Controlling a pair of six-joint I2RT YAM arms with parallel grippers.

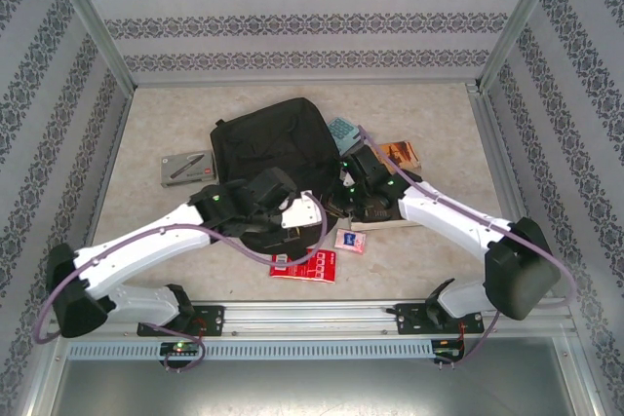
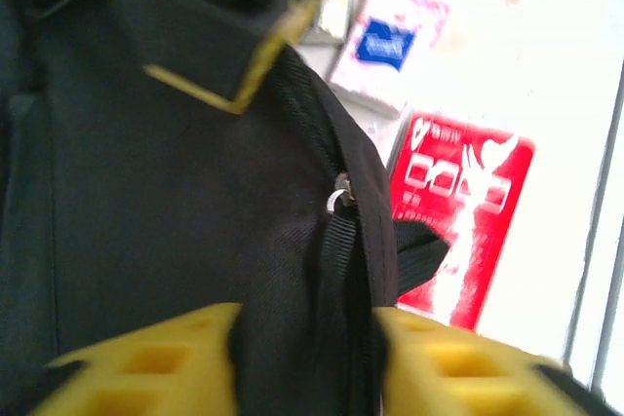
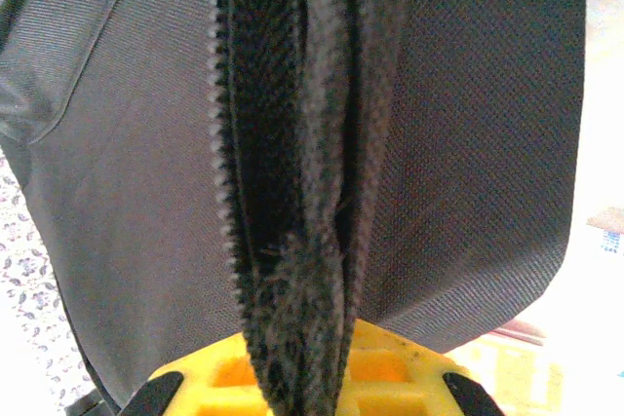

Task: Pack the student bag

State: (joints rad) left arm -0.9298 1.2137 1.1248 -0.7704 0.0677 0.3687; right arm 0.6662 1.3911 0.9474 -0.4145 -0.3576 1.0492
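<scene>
So the big beige table (image 1: 175,114) has the student bag (image 1: 278,143) pretty much dead centre. It's a black fabric backpack lying flat, with both arms reaching in over its near edge. It's easily the biggest thing there. The right gripper (image 3: 297,377) is clamped tight on the bag: in its wrist view a fold of the fabric with the zipper teeth (image 3: 222,143) along it runs straight down between the yellow fingers. The left gripper (image 2: 307,367) has its jaws apart, one yellow finger on each side of the bag's zipper seam and the black cloth sitting between them. I can't tell if the pads actually touch it. The little metal zipper pull (image 2: 339,192) is just ahead of that claw. As for the loose stuff, a red booklet (image 1: 304,267) lies near the front of the table just off the bag. A grey case (image 1: 185,168) sits to the bag's left and an orange book (image 1: 400,153) to its right. A teal thing (image 1: 343,131) is tucked against the bag's far right corner. A small pink-and-white tissue pack (image 1: 349,241) sits just beside the red booklet.
</scene>
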